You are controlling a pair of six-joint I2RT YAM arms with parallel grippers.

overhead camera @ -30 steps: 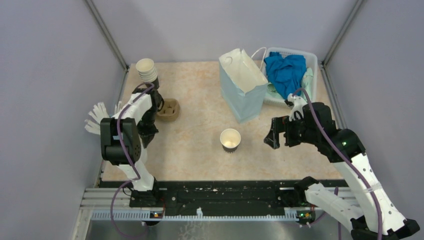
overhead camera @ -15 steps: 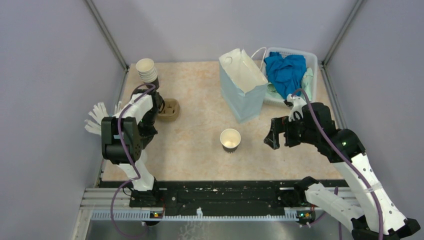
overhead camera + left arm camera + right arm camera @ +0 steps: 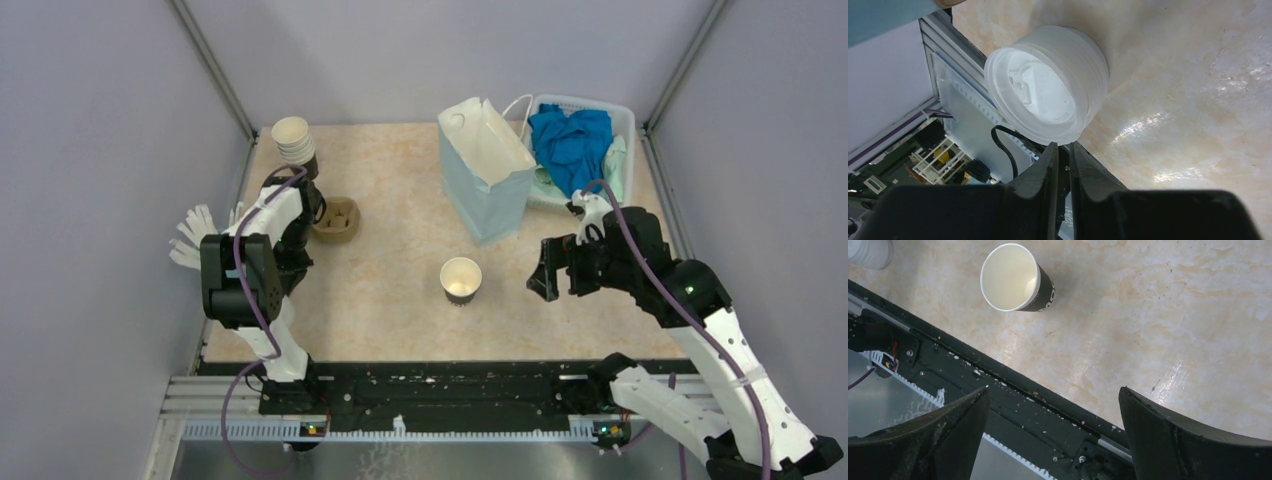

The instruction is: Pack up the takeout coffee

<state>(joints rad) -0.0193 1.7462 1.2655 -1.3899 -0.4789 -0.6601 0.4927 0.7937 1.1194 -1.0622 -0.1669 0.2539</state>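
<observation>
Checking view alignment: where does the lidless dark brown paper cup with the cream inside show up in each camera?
Top external: the dark brown paper cup stands upright mid-table, nearer the arms than the pale blue paper bag.
Left wrist: not in it; a stack of white plastic lids fills that view.
Right wrist: the cup sits upper left, mouth open to the camera.
Shared landmark: the beige marbled tabletop.

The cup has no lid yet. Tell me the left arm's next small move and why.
Probably pinch the top rim of the lid stack with the left gripper and lift: its fingertips sit at that rim, and the cup stands open.
</observation>
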